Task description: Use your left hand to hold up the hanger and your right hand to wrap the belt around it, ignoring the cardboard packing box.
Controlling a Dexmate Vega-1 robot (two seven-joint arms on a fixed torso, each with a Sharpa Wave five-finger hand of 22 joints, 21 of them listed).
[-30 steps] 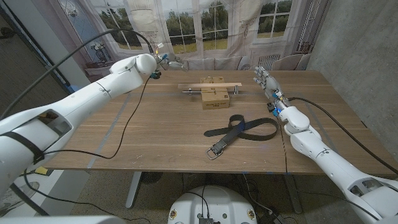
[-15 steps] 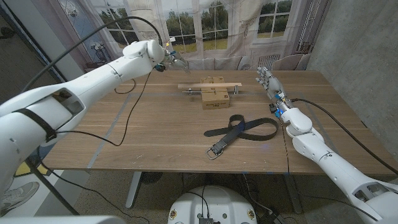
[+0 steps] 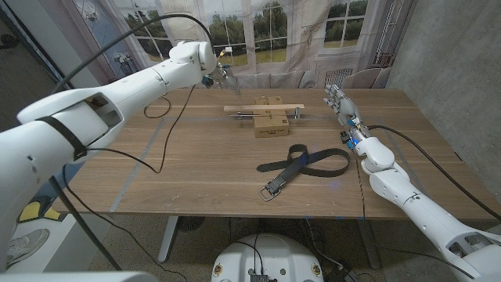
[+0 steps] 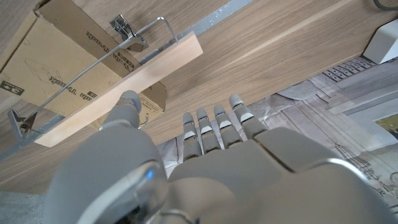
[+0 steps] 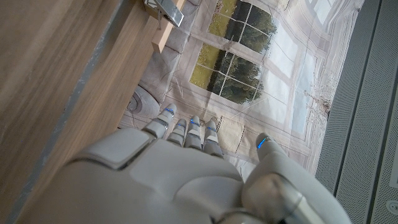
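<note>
Wooden table [image 3: 196, 168], windowed backdrop behind it. Nearest me, the black belt [image 3: 305, 166] lies loosely looped with its buckle toward my edge, just inboard of my right arm. My right hand [image 3: 338, 102] stands further out near the right edge, fingers extended and apart, holding nothing. Beyond the belt, mid-table, the wooden hanger [image 3: 263, 110] lies across the cardboard packing box [image 3: 271, 123], its metal clip bar alongside. My left hand [image 3: 223, 76] hovers at the far edge, left of the hanger, fingers straight and apart, empty.

Step in hand, as I judge it: reach the hanger. Best come down over the left end of the wooden bar [image 4: 118, 96], close around the wood rather than the thin metal rod [image 4: 93, 68], and lift without dragging the box. Belt waits.
</note>
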